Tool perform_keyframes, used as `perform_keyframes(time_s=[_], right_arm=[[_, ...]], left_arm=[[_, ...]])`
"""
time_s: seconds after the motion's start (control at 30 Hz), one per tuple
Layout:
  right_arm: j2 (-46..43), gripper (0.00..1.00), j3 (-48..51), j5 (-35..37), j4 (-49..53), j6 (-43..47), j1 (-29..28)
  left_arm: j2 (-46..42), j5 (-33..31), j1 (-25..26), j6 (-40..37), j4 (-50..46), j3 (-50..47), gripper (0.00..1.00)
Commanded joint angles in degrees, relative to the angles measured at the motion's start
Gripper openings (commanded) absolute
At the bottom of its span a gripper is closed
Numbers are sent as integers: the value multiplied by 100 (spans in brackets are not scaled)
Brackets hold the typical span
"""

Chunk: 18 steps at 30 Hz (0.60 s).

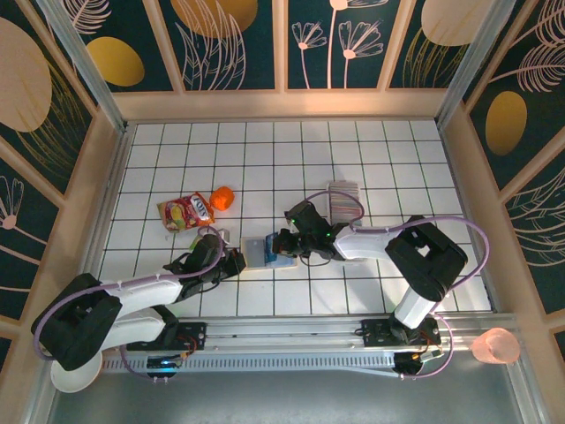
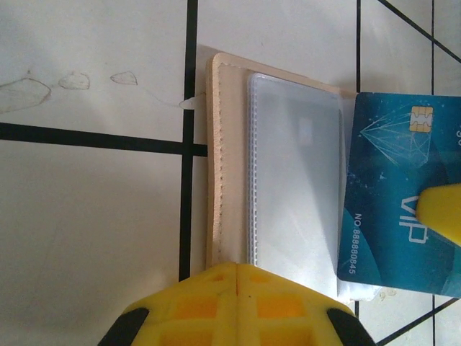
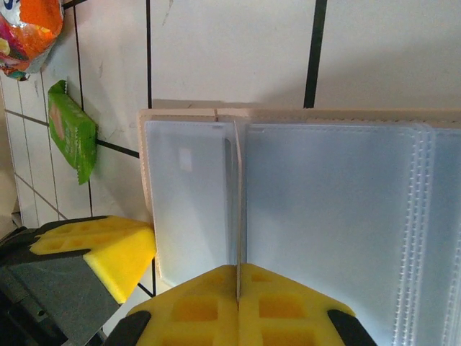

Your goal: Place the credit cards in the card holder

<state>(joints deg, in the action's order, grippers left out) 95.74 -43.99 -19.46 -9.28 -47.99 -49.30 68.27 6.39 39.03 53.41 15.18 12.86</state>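
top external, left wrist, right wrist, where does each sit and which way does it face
top external: above and behind the bases, looking down on the table; left arm and right arm show.
left wrist: on the left arm, facing down at the card holder and blue card; left gripper at bottom.
right wrist: on the right arm, facing down at the card holder; right gripper at bottom.
shared: all three show the card holder.

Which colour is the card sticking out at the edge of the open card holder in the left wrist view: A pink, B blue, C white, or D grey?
B: it is a blue card with VIP printed on it, sticking out at the right edge of the card holder.
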Motion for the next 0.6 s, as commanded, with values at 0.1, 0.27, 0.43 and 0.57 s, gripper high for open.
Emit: perform_keyframes(time_s=[0.1, 0.27, 0.43, 0.57], right_arm=[[5, 0, 88, -94, -90, -45, -66], [-24, 0, 219, -234, -343, -223, -71], [8, 0, 237, -231, -457, -310, -80], [-51, 0, 276, -143, -407, -339, -72]], left_arm=[[87, -67, 10, -52, 168, -65, 0], [114, -59, 13, -47, 192, -65, 0], [116, -33, 11, -25, 223, -65, 0], [92, -24, 9, -25, 214, -74, 0]])
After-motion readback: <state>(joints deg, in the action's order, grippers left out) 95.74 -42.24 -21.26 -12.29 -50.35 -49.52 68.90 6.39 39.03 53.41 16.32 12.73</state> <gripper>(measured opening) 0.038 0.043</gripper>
